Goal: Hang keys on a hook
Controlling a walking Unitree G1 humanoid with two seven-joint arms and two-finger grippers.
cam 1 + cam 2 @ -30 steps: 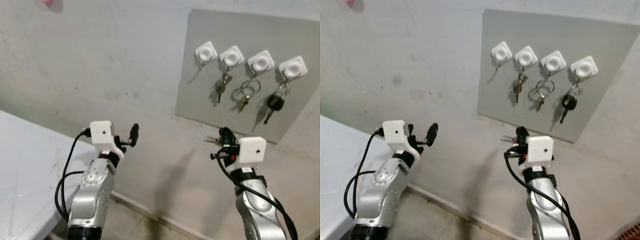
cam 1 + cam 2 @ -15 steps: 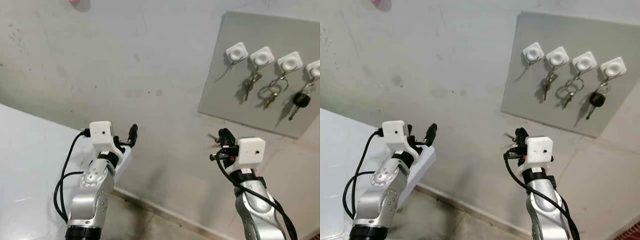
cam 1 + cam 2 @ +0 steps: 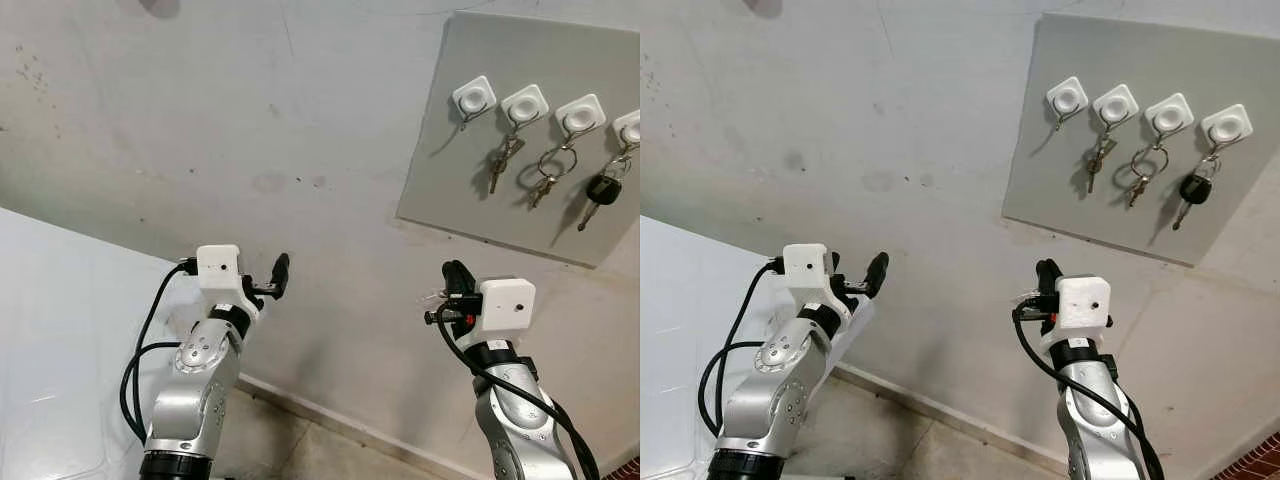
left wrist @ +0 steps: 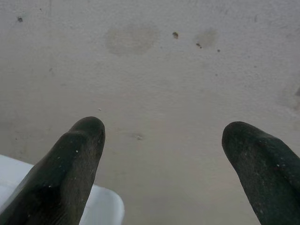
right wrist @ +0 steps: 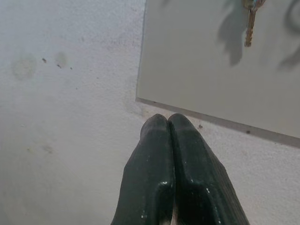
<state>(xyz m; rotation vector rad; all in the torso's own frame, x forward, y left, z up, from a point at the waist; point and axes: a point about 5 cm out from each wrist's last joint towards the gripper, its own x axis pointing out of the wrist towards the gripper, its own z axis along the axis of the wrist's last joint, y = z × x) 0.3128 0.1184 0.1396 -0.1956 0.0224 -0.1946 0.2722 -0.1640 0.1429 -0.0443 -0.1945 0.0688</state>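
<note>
My right hand (image 3: pixel 446 293) is clenched on the keys (image 3: pixel 432 296), well below the board (image 3: pixel 530 180); leftmost hook (image 3: pixel 473 98) is free, hanging not yet done.

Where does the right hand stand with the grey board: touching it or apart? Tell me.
Apart. In the right eye view the right hand sits below the board, with bare wall between them.
</note>
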